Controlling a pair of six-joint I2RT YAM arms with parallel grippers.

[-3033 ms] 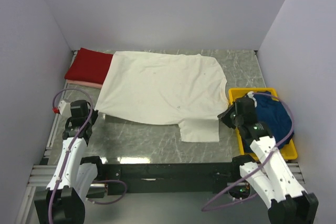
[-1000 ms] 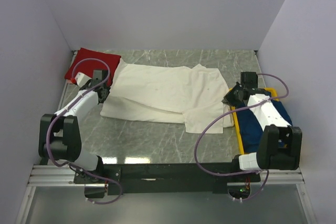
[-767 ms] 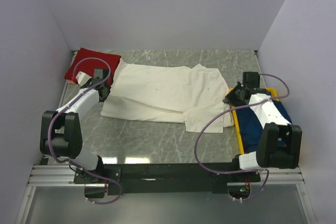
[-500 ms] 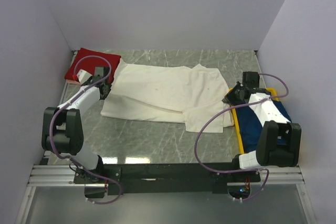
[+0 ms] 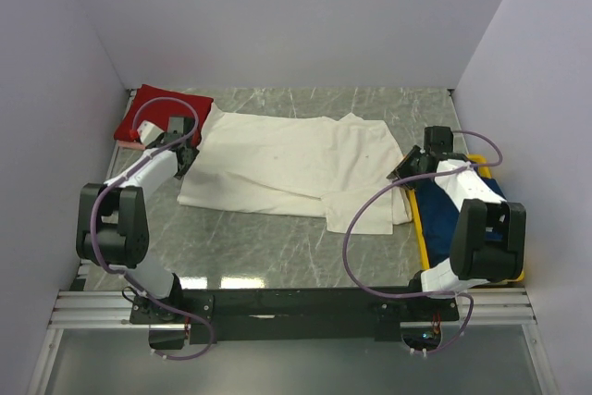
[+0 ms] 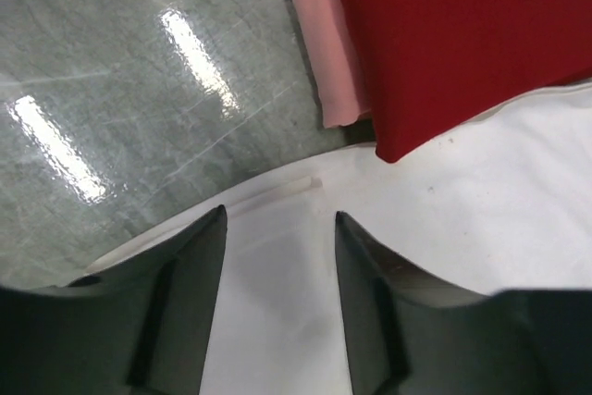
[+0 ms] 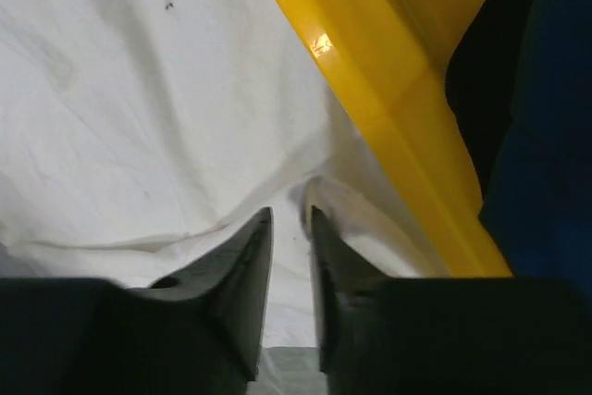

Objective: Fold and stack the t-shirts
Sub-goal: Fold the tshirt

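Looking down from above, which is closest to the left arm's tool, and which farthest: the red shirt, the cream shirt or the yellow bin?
1. Cream shirt: right under the left tool, at its left edge.
2. Red shirt: just beyond, in the far-left corner.
3. Yellow bin: far over on the right side.

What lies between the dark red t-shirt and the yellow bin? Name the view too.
The partly folded cream t-shirt spans that whole stretch, from the dark red t-shirt to the yellow bin. The top external view shows it.
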